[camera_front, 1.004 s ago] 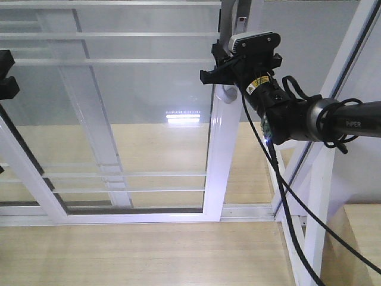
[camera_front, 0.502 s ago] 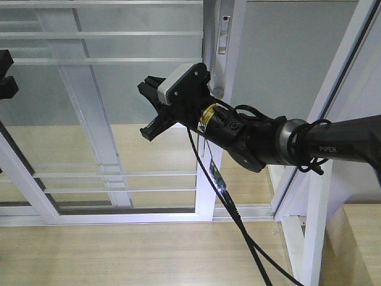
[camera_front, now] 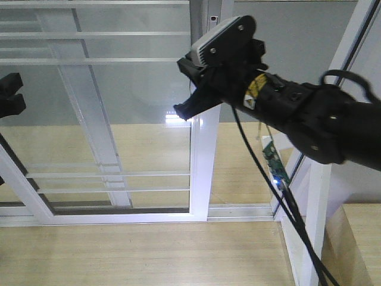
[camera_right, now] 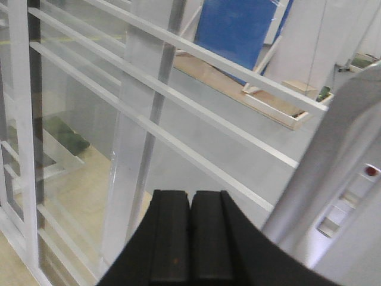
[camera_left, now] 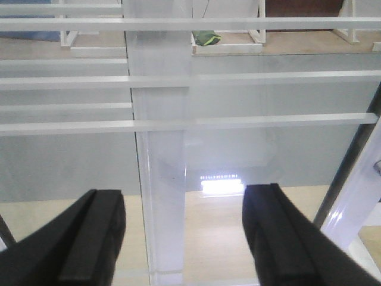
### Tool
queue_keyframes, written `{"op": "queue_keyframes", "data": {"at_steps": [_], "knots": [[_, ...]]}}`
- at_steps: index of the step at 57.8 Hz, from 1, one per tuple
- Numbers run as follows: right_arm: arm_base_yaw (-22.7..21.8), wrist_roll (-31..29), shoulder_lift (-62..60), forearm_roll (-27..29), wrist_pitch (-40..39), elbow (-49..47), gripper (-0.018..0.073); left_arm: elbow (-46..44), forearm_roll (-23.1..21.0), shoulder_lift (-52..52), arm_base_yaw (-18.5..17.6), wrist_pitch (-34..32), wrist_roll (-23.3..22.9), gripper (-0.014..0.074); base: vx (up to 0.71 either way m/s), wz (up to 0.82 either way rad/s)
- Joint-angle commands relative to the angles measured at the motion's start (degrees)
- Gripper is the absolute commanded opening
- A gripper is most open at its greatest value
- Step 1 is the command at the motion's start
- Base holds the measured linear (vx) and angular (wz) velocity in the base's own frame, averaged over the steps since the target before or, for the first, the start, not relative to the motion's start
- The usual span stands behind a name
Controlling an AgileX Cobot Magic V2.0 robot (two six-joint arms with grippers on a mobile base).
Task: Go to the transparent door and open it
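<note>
Right tool [camera_front: 183, 109] has its two fingers pressed flat together with nothing between them. It hangs in front of the glass, just left of the door's right-hand upright; whether it touches the pane or frame cannot be told. Left tool [camera_left: 184, 238] is spread wide and empty, near the glass at the far left.

The transparent door [camera_front: 113, 113] fills the left and middle of the front view. It stands partly slid to the left, with a bare gap between its upright [camera_front: 202, 167] and the slanting white jamb [camera_front: 357, 36] on the right.

The step in hand looks like sliding the panel further left to widen that gap. To do it well, the push should bear on the upright or the handle, never the pane. It should also run level along the bottom track [camera_front: 244, 211], so the panel does not bind or rack. The dangling black cable [camera_front: 262, 173] should stay out of the opening, and the left arm should keep off the glass.

The door is a tall clear pane in a glossy white frame, crossed by thin white horizontal bars [camera_front: 107, 34]. In the right wrist view, a curved grey metal handle [camera_right: 333, 155] rises just right of the shut fingers. Below it is a small lock plate [camera_right: 348, 205].
</note>
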Motion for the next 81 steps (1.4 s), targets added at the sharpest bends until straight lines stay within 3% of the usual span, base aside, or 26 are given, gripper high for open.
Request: {"op": "queue_keyframes", "data": {"at_steps": [1,9,19,28,38,45,63,70,81], "knots": [[-0.2,-1.6,-9.5,0.6,1.5,1.9,-0.0010,-1.9,-0.3,-0.7,-0.3,-4.7,0.0,0.0541,0.00,0.00],[-0.2,-1.5,-23.8,1.9,7.2,11.2,-0.0004,-1.9,-0.3,-0.7,-0.9,-5.5,0.0,0.0541,0.00,0.00],[-0.2,-1.5,-45.7,4.4,16.7,22.7,-0.0004,-1.9,-0.1,-0.3,-7.1,-8.7,0.0,0.0541,0.00,0.00],[-2.0,-1.5,-66.6,3.7,30.7,28.2,-0.0004,-1.9,0.1,3.7,-13.8,-16.3,0.0,0.0541,0.00,0.00],[-5.8,2.5,-86.1,-2.3,46.5,28.9,-0.0004,-1.9,1.0,11.9,-20.0,-28.6,0.0,0.0541,0.00,0.00],[-7.0,5.4,-83.4,-4.1,54.6,28.2,-0.0004,-2.8,5.7,18.1,-23.5,-35.7,-1.0,0.0541,0.00,0.00],[-7.0,7.5,-73.3,-10.9,46.5,28.5,-0.0003,-11.9,5.1,27.4,-24.9,-37.7,-1.7,0.0541,0.00,0.00],[-7.0,9.0,-66.0,-13.8,41.9,28.5,-0.0003,-15.1,5.2,29.2,-24.9,-38.0,-3.9,0.0541,0.00,0.00],[-7.1,18.4,-53.6,-19.8,31.1,29.3,-0.0003,-18.7,6.7,31.9,-25.2,-38.3,-5.2,0.0541,0.00,0.00]]}}
